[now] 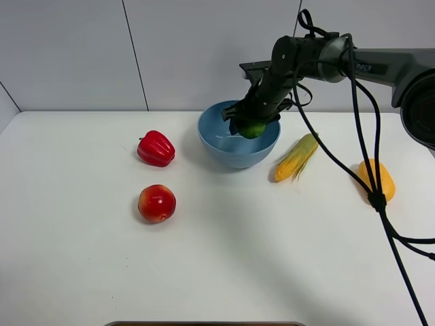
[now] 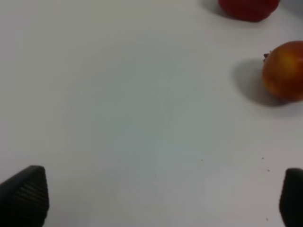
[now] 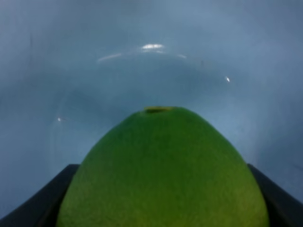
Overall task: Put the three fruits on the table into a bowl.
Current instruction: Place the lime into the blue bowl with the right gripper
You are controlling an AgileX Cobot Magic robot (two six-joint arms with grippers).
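Down at the near edge of the high view it's plain white table (image 1: 224,272), and the left gripper (image 2: 161,201) isn't in that shot at all. Its own camera shows the jaws spread as wide as they go, nothing between them, waiting high over the tabletop with the red-and-yellow fruit (image 2: 284,71) a little way ahead, a fair spot to go for it next. Up the frame now: that fruit sits left of centre, with the red bell pepper (image 1: 155,149) just behind it, not one of ours. Over at the right edge, the mango (image 1: 386,178) lies partly behind the hanging cables (image 1: 376,199), well apart from everything, and the corn cob (image 1: 296,157) slants between it and the bowl (image 1: 217,153). And here's the action, upper centre: the right gripper (image 1: 253,122) is dipped into the light-blue bowl's mouth, jaws pinched narrow on the lime (image 3: 163,170). Whether the lime touches the floor I cannot tell, but carrying it down inside the rim looks deliberate: let go from there and a round fruit has only a short drop and walls all round to stop it rolling out.
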